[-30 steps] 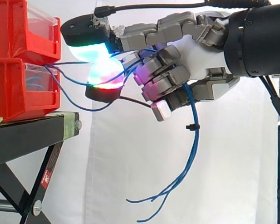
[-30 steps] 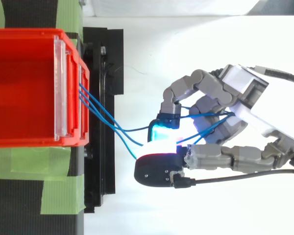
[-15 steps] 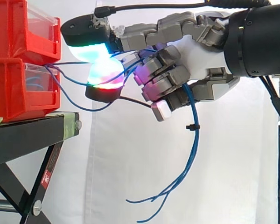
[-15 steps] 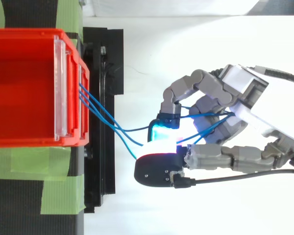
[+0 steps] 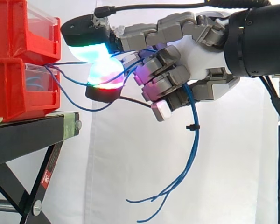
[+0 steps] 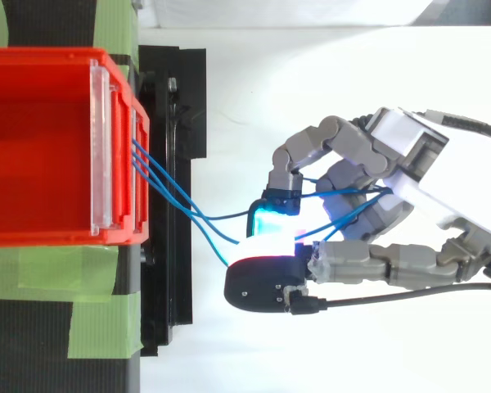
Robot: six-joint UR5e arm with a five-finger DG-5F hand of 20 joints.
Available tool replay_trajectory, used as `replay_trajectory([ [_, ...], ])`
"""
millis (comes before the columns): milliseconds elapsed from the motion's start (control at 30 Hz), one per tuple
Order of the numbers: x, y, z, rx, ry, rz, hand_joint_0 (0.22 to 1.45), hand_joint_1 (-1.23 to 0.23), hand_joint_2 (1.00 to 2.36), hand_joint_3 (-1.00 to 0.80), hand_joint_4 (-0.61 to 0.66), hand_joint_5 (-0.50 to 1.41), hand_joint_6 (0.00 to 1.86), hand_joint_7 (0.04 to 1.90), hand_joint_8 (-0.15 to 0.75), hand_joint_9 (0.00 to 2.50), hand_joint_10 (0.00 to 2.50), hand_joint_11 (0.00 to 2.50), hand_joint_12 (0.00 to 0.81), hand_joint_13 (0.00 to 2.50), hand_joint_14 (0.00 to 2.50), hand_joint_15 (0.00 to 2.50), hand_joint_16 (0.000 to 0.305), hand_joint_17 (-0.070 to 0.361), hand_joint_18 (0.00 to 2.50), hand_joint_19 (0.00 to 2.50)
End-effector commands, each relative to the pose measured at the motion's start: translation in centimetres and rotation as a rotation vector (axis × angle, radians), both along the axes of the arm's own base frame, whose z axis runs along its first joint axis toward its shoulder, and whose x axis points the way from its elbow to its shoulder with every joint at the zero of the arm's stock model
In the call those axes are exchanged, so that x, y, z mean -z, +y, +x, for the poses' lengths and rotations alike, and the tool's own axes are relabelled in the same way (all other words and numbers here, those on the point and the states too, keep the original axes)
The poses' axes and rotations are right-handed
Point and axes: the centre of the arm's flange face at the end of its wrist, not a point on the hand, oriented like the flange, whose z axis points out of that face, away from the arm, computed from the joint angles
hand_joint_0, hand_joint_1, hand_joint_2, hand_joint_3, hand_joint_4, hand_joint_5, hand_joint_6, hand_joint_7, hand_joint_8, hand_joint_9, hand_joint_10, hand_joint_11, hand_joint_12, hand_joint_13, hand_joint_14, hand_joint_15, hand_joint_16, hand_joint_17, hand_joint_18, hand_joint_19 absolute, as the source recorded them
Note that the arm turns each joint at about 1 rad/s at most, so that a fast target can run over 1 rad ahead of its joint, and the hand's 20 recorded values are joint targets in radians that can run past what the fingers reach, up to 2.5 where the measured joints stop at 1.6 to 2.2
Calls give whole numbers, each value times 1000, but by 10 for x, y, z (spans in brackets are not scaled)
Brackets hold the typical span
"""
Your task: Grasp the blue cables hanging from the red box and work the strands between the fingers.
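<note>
i am clenching my grey-and-white jointed hand (image 5: pixel 196 56) around the thin blue cables (image 5: pixel 194 147), with the glowing pads (image 5: pixel 105 74) pinching a few strands at nine o'clock of my palm and the curled fingers trapping the rest. the cables are running out of the lower red plastic box (image 5: pixel 14 93) at nine o'clock, and their loose ends are dangling toward six o'clock. nothing is moving compared with a second ago, so i judge the grasp is holding while the strand-working is pausing.

red bins (image 5: pixel 9 88) cropped, blue cables (image 5: pixel 196 140) partly hidden
</note>
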Motion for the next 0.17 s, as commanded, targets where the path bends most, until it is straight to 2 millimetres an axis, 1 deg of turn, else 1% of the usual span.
replay_trajectory([
  [0, 0, 0, 0, -1, 0, 0, 1175, -645, 1089, 217, 265, -119, 1527, 987, 545, 1326, 2500, 2500, 672, 1690, 2500, 1934, 201, 151, 1950, 713],
  [133, 0, 0, 0, -1, 0, 0, 1175, -645, 1087, 218, 271, -118, 1525, 996, 545, 1326, 2500, 2500, 672, 1690, 2500, 1934, 201, 151, 1950, 713],
])
